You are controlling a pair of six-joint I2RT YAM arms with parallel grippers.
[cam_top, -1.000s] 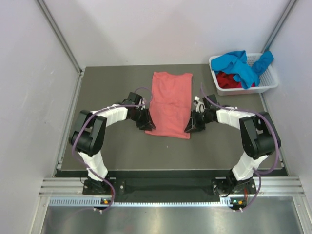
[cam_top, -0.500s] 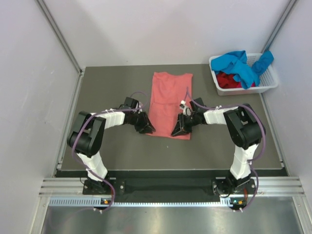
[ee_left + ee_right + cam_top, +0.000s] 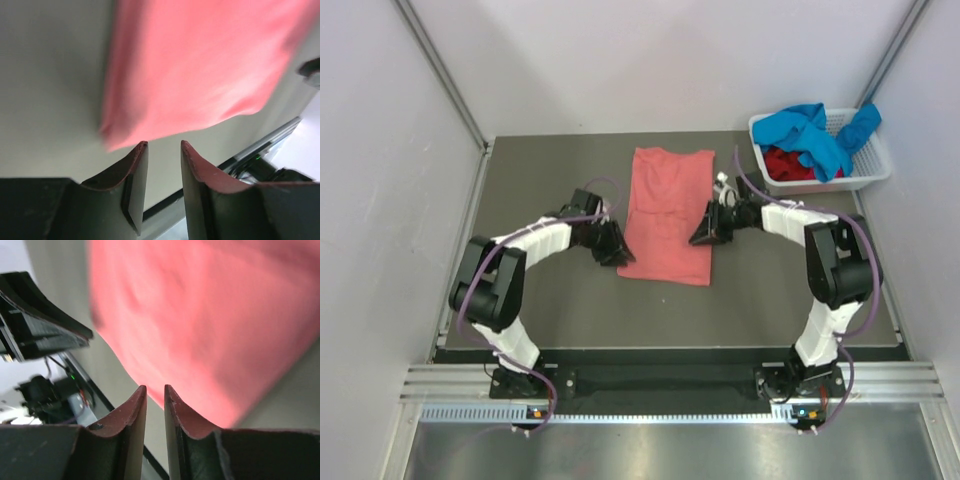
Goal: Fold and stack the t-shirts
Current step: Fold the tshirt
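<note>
1. You have the pink shirt (image 3: 668, 215) lying flat mid-table. It is folded into a long strip that runs near to far.
2. Your left gripper (image 3: 164, 146) sits low at the strip's near-left corner, just beside the edge. From above you cannot tell whether it touches the cloth. In the wrist view the fingers (image 3: 135, 170) stand a little apart with nothing between them, and the pink edge is just past the tips.
3. Your right gripper (image 3: 154, 388) is at the strip's right edge, about midway along it. Only a narrow slit shows between the fingers (image 3: 131, 412). There is bare table in the gap and no cloth is pinched. Pink fills the view ahead.
4. The blue shirt (image 3: 810, 130) is draped across the basket and spills over its rim. The red shirt (image 3: 785, 165) is bunched inside beneath it.
5. The white basket (image 3: 868, 178) stands at the table's far-right corner, well apart from the pink shirt.
6. The table (image 3: 550, 300) is dark grey.
</note>
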